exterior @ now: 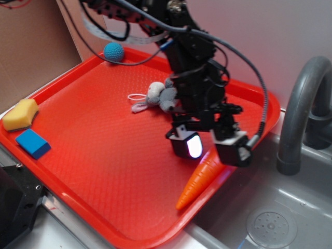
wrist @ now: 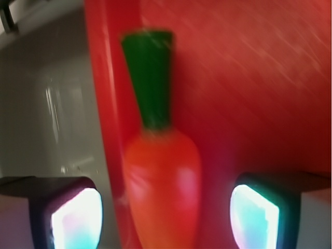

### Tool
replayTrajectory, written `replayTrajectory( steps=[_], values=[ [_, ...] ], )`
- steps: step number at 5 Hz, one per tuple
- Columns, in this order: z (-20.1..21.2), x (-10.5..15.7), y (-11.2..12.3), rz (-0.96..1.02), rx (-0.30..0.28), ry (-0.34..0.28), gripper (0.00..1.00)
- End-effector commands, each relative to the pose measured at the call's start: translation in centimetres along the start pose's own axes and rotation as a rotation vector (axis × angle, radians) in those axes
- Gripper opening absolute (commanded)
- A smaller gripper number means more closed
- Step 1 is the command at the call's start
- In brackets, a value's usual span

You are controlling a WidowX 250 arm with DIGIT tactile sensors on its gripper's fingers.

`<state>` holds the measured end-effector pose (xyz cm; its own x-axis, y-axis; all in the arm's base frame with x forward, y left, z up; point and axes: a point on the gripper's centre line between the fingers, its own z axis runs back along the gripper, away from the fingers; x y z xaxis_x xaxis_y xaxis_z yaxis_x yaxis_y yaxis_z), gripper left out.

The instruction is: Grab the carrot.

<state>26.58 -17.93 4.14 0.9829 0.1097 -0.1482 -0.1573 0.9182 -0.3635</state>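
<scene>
The orange carrot (exterior: 199, 181) lies along the right rim of the red tray (exterior: 104, 171), its tip pointing toward the tray's front corner. My gripper (exterior: 212, 146) hangs open just above its thick end, which it hides in the exterior view. In the wrist view the carrot (wrist: 162, 181) sits between the two glowing pads (wrist: 78, 220), with a gap on each side and its dark green stem cap (wrist: 150, 78) pointing away. Neither pad touches the carrot.
On the tray are a grey plush toy (exterior: 155, 97), a blue knitted ball (exterior: 113, 52), a yellow sponge (exterior: 21, 115) and a blue block (exterior: 33, 143). A grey sink (exterior: 270, 218) with a faucet (exterior: 301, 109) borders the tray's right rim.
</scene>
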Motion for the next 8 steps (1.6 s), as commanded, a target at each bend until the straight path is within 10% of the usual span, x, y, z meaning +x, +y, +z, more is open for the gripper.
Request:
replayTrajectory(
  steps=[1, 3, 5, 6, 8],
  values=[
    [-1.2, -0.5, -2.2, -0.097, 0.047, -0.046, 0.0],
    [-1.4, -1.6, -1.6, -0.114, 0.1, -0.044, 0.0],
    [9.7, -3.8, 2.4, 0.062, 0.437, -0.177, 0.0],
    [15.5, -5.3, 4.8, 0.134, 0.509, -0.263, 0.0],
    [23.7, -7.6, 9.5, 0.4, 0.483, -0.36, 0.0]
  ],
)
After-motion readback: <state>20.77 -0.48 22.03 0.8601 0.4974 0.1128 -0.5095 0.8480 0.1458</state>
